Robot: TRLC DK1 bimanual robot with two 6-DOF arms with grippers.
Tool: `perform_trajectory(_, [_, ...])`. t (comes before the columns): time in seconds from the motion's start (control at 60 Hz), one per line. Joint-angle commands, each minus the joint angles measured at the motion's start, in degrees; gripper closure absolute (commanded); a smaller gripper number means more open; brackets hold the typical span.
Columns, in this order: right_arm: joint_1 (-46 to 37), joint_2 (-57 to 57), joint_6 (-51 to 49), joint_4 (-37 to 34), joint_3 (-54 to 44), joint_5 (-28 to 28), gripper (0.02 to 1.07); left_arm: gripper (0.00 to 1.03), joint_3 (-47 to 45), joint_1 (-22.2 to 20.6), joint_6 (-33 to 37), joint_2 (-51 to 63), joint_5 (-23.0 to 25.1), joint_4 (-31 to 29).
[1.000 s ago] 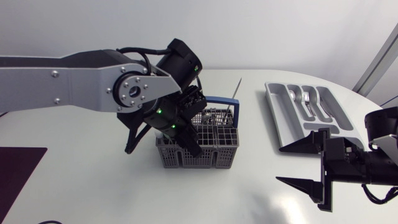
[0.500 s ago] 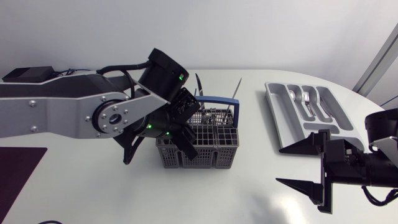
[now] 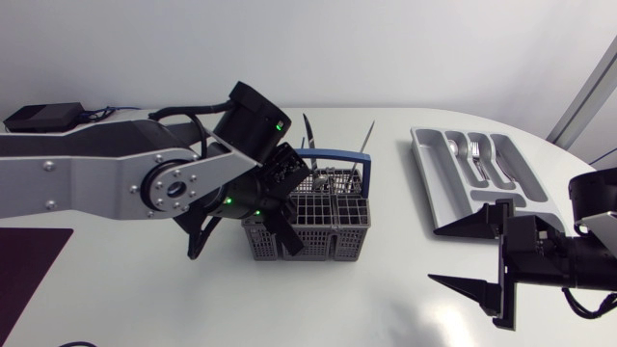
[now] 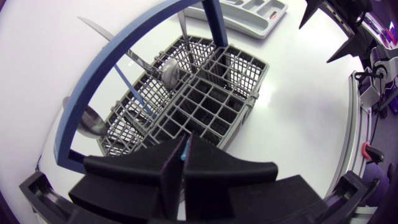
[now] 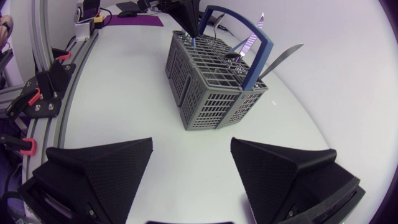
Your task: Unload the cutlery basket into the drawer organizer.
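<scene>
Early on: forks (image 3: 472, 154) lay in the drawer organizer (image 3: 439, 172), 3 o'clock of the part-full cutlery basket (image 3: 318, 233), where my left gripper (image 4: 181, 144) pinched a blue-handled utensil (image 4: 185, 153); right gripper (image 5: 191, 149) gaped empty.

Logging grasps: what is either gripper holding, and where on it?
Left gripper pinches a blue-handled cutlery piece by the handle's end; right gripper holds nothing.

your cutlery basket (image 3: 313, 220) sits mid-table, drawer organizer (image 3: 431, 172) well to its right. left gripper (image 3: 286, 238), utensil (image 4: 184, 151) between its fingers, over the basket's left end; right gripper (image 3: 434, 255) before the organizer.
</scene>
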Motion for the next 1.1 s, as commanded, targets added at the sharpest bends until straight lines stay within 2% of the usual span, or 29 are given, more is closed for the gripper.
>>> perform_trajectory(0.0, [0.4, -0.4, 1.6, 0.2, -1.8, 0.1, 0.17, 0.93, 0.4, 0.4, 1.7, -2.4, 0.3, -1.7])
perform_trajectory(0.35, [4.0, -4.6, 5.5, -0.2, -1.9, 1.5, 0.17, 0.92, 4.6, -0.7, 2.8, -10.8, 0.8, -8.0])
perform_trajectory(0.767, [8.9, -9.9, 12.4, 0.0, -2.3, 3.2, 0.17, 0.92, 12.8, -2.1, 3.1, -18.5, 0.7, -21.1])
perform_trajectory(0.85, [9.8, -10.9, 13.9, 0.1, -2.3, 3.1, 0.17, 0.92, 14.0, -3.5, 2.3, -18.9, 1.0, -22.4])
perform_trajectory(1.083, [13.5, -14.7, 20.3, 0.3, -1.1, 2.3, 0.17, 0.92, 15.9, -4.4, -0.6, -14.4, 11.8, -23.0])
